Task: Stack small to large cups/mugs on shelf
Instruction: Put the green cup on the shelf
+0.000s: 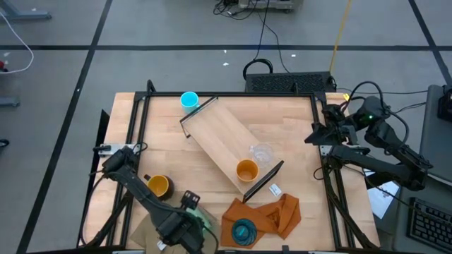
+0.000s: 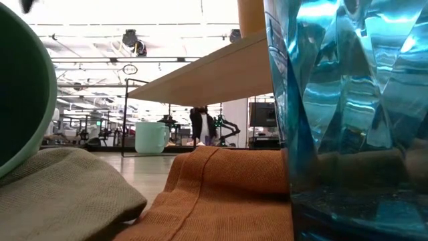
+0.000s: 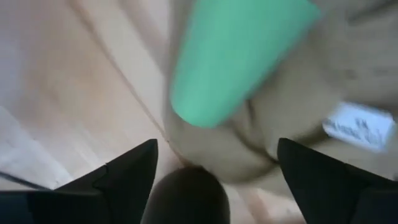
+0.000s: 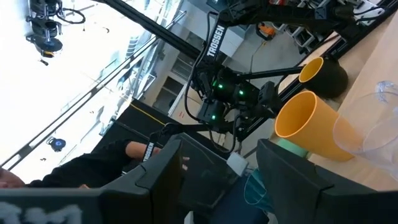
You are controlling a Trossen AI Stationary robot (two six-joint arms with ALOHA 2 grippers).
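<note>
Your left claw [image 3: 214,165] hangs open over the green cup [image 3: 233,59], which lies on the tan cloth [image 3: 292,124] at the tabletop's near edge. On the shelf [image 1: 226,144] stand the orange cup [image 1: 246,170] and clear tumbler [image 1: 262,153]. Your right claw [image 4: 217,168] waits at the far right corner, fingers apart.

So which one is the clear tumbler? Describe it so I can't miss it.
Find the light-wood shelf plank lying diagonally across the middle of the table. Near its lower right end two cups stand on it side by side. The clear tumbler is the see-through, nearly colourless one, just up and right of the solid orange plastic cup.
</note>
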